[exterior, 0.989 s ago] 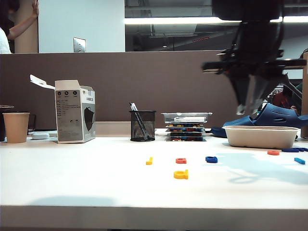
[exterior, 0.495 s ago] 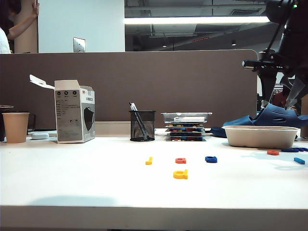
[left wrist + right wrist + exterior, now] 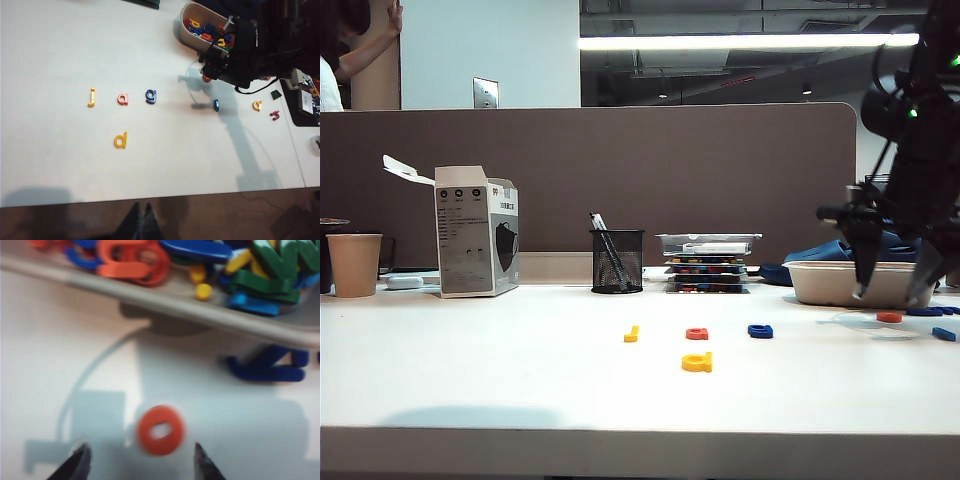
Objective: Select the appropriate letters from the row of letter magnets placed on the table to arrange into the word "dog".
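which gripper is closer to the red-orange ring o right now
Right. The right gripper hangs open directly above the red-orange ring "o", which lies on the table beside the tray. The left gripper stays far off, nearer the yellow "d".

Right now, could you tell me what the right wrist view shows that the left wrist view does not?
Right wrist only: an unblocked view of the red-orange plastic ring "o".

Left wrist only: the flat yellow "d" and dark blue "g" on the plain white table.

Both: the beige tray of plastic letters.
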`<state>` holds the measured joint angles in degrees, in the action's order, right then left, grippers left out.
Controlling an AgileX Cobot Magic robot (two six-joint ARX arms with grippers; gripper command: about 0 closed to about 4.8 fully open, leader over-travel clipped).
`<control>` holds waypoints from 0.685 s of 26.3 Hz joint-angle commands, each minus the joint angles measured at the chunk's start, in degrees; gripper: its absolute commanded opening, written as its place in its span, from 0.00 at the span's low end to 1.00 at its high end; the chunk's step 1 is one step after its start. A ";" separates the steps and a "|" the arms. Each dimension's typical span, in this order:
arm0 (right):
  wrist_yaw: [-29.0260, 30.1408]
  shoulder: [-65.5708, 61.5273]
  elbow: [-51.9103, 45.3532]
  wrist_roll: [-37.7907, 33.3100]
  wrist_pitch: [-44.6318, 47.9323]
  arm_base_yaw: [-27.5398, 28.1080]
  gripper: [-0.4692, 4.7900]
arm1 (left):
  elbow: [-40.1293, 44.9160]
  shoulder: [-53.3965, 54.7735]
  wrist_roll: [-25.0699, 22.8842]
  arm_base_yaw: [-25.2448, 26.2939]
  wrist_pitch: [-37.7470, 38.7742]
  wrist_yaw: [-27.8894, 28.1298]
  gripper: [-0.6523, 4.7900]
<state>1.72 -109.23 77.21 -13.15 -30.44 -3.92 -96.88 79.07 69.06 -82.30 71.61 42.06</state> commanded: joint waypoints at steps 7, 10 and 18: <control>1.38 -2.97 0.20 2.69 1.68 1.38 0.58 | -0.07 -0.13 -0.04 -0.09 -0.13 0.37 0.11; 1.44 -3.34 0.17 2.69 1.49 1.42 0.58 | -0.07 -0.13 -0.04 -0.09 -0.15 0.37 0.11; 1.42 -3.50 0.15 2.75 -2.99 1.38 0.57 | -0.07 -0.13 -0.04 -0.09 -0.13 0.37 0.11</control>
<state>2.81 -112.31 77.73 -10.39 -29.65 -2.59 -96.88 79.05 69.06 -82.30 71.61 42.04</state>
